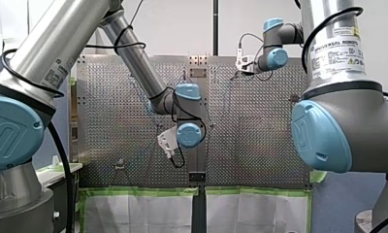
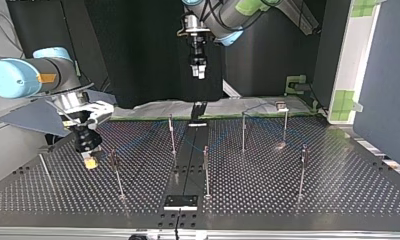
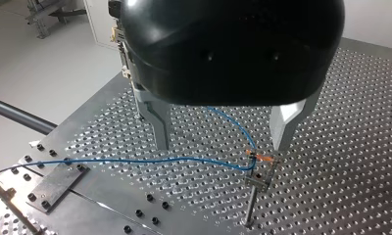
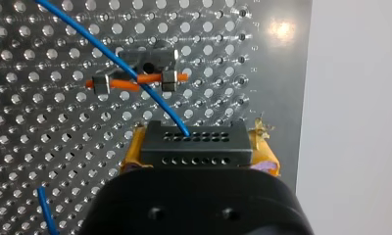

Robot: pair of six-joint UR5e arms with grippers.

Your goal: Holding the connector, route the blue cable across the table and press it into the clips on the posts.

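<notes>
In the right wrist view my right gripper (image 4: 193, 149), with yellow pads, is shut on a black connector (image 4: 191, 139). The blue cable (image 4: 150, 93) leaves the connector and crosses a post clip (image 4: 147, 61) with an orange band, just ahead of the fingers. In the top view my right gripper (image 2: 91, 161) hangs low over the table at the left, beside a post (image 2: 117, 175). My left gripper (image 3: 223, 142) is open, its metal fingers (image 3: 159, 128) empty, well above the blue cable (image 3: 135, 160). That cable passes through a second orange-banded clip (image 3: 258, 169). In the top view my left gripper (image 2: 198, 71) is high over the far edge.
Several thin posts stand on the perforated table (image 2: 338, 185), among them one at the middle (image 2: 206, 170) and one further right (image 2: 302, 170). A dark strip with a small plate (image 2: 180, 201) runs down the centre. Green-taped sheets (image 1: 138, 208) hang at the table's near edge in the front view.
</notes>
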